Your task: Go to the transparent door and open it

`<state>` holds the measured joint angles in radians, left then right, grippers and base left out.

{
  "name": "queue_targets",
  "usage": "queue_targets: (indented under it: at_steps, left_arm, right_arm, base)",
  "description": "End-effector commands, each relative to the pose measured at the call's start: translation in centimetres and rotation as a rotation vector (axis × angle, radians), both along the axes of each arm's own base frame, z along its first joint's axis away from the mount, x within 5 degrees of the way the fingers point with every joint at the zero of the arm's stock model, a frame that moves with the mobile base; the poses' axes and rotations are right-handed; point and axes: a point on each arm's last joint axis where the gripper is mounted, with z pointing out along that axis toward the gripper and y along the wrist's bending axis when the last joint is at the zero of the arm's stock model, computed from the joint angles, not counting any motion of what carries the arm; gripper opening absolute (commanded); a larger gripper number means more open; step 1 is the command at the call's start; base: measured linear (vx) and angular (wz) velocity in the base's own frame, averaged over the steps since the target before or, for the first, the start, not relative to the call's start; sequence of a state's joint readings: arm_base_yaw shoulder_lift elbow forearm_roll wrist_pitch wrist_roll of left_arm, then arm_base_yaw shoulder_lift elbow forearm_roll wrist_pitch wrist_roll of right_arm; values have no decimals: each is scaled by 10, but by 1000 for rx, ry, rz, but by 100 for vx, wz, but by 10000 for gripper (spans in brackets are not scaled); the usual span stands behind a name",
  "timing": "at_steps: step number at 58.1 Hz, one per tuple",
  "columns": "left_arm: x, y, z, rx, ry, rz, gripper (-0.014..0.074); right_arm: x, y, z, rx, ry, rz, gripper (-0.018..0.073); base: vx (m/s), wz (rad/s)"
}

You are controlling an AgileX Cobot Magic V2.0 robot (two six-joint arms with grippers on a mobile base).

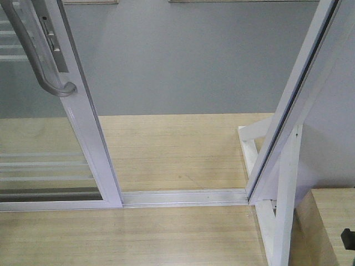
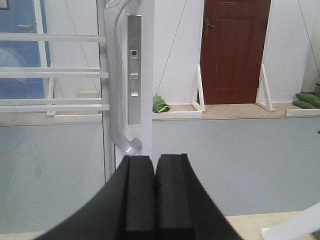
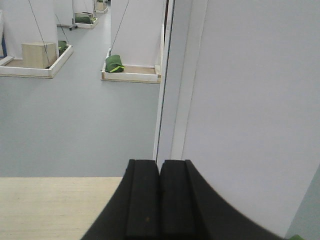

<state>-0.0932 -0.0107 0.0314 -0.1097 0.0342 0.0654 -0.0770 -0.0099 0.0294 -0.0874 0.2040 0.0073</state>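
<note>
The transparent door (image 1: pixel 91 133) stands at the left of the front view, glass with thin white bars in a white frame. It is slid aside, leaving a wide gap above the floor track (image 1: pixel 183 197). Its curved grey handle (image 1: pixel 33 50) is on the stile. In the left wrist view the handle (image 2: pixel 116 75) and a lock plate (image 2: pixel 134 70) are straight ahead. My left gripper (image 2: pixel 155 158) is shut and empty, still well short of the door. My right gripper (image 3: pixel 160 162) is shut and empty, facing the white jamb (image 3: pixel 172 75). Neither gripper is clearly visible in the front view.
A white jamb (image 1: pixel 294 100) with a triangular brace (image 1: pixel 277 194) bounds the gap on the right, next to a wooden box (image 1: pixel 333 221). Grey floor (image 1: pixel 183 61) lies past the wooden floor. A red door (image 2: pixel 235 50) and green bags (image 3: pixel 114 64) are far off.
</note>
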Motion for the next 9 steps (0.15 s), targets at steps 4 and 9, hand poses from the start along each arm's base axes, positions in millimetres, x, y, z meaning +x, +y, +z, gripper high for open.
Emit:
queue_targets:
  at_steps: [4, 9]
  left_arm:
    - [-1, 1, 3, -20, -78, 10, -6]
    - [-1, 1, 3, -20, -78, 10, -6]
  right_arm:
    - [1, 0, 6, -17, -72, 4, -9]
    - [1, 0, 6, -17, -72, 4, -9]
  base:
    - [0, 0]
    - [0, 0]
